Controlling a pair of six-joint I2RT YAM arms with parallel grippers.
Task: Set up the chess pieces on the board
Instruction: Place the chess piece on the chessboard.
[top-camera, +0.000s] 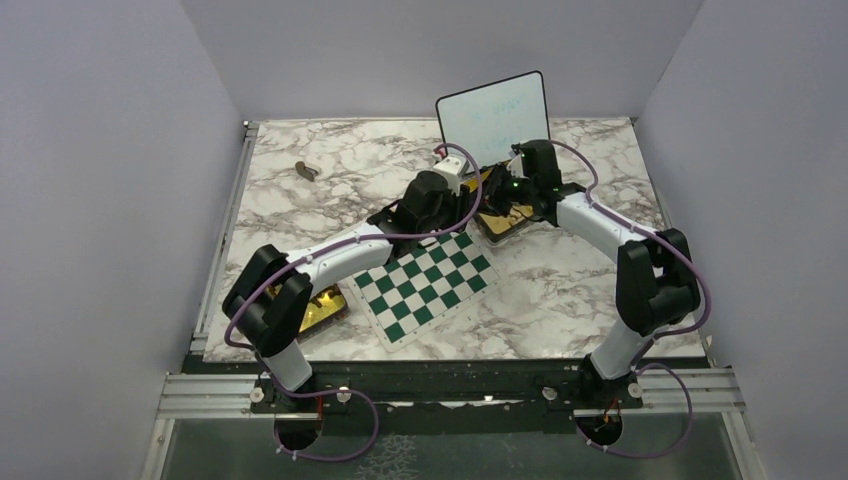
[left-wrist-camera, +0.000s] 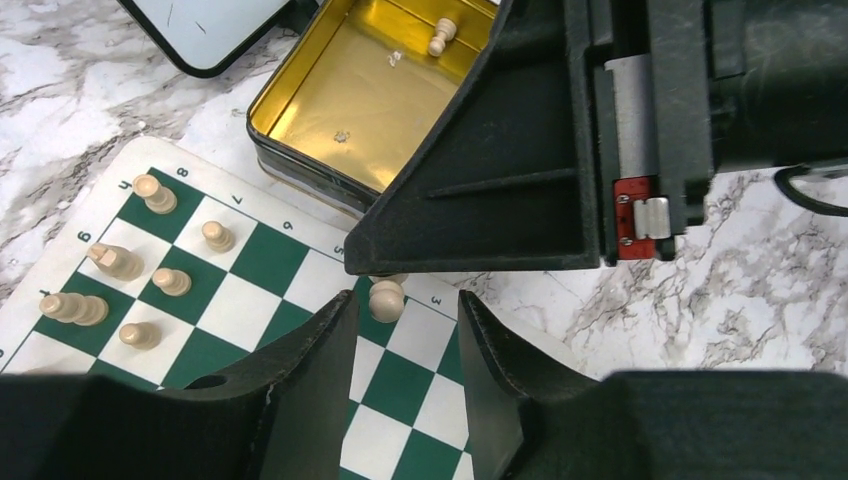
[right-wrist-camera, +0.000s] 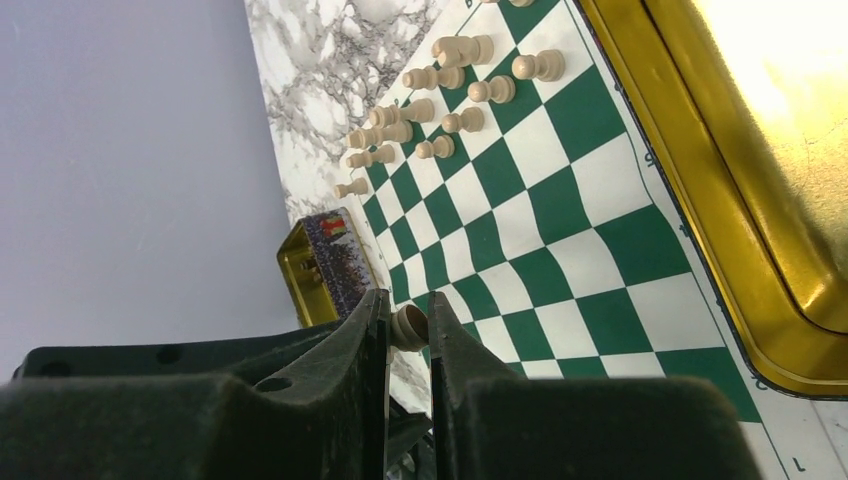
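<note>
The green and white board (top-camera: 425, 285) lies mid-table. Several beige chess pieces (left-wrist-camera: 155, 193) stand or lie on its far-left squares, and they also show in the right wrist view (right-wrist-camera: 440, 100). My right gripper (right-wrist-camera: 408, 325) is shut on a beige pawn (right-wrist-camera: 407, 327). It holds the pawn over the board's edge beside the gold tin (left-wrist-camera: 340, 90). That pawn (left-wrist-camera: 386, 298) pokes out under the right gripper's tip, just beyond my left gripper (left-wrist-camera: 405, 320). The left gripper is open and empty, with its fingers (left-wrist-camera: 320, 350) high over the board. One beige piece (left-wrist-camera: 440, 37) lies in the tin.
A second gold tin (top-camera: 320, 305) sits at the board's left corner, under the left arm. A small whiteboard (top-camera: 495, 110) stands at the back. A small brown object (top-camera: 306, 170) lies far left on the marble. The two grippers are very close together.
</note>
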